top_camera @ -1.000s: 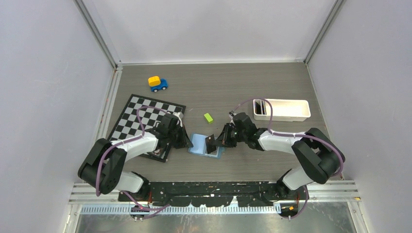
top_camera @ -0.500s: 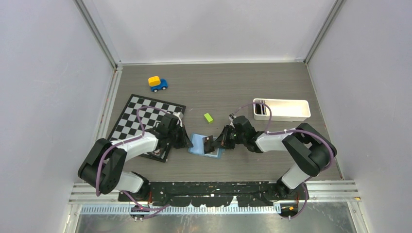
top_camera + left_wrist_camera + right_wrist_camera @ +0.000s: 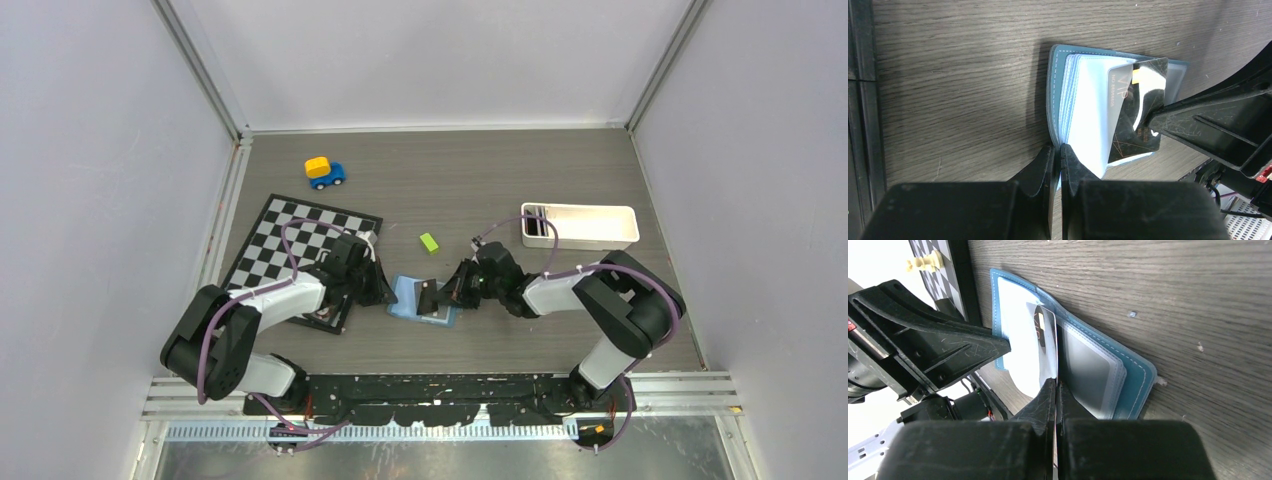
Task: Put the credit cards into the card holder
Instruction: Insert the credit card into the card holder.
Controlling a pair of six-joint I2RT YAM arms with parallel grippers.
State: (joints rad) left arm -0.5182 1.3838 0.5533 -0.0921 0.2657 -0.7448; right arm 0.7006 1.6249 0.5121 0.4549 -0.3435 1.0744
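Right wrist view showed the right gripper (image 3: 1055,385) clamped on a dark glossy credit card (image 3: 1045,340), held edge-up with its far edge against the clear sleeves of the open teal-blue folding card holder (image 3: 1130,377), which lay leftward, toward the middle of the grey wood-grain table's (image 3: 1198,300) near edge, while the low-stretched left gripper (image 3: 1058,150) pinched its pages.

Open teal card holder (image 3: 1075,100), black card (image 3: 1140,125) tilted inside.

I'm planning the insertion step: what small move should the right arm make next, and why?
Probably slide the dark card a little deeper: the right gripper pinches it, only partly tucked between the sleeves of the card holder, whose edge the left gripper clamps.
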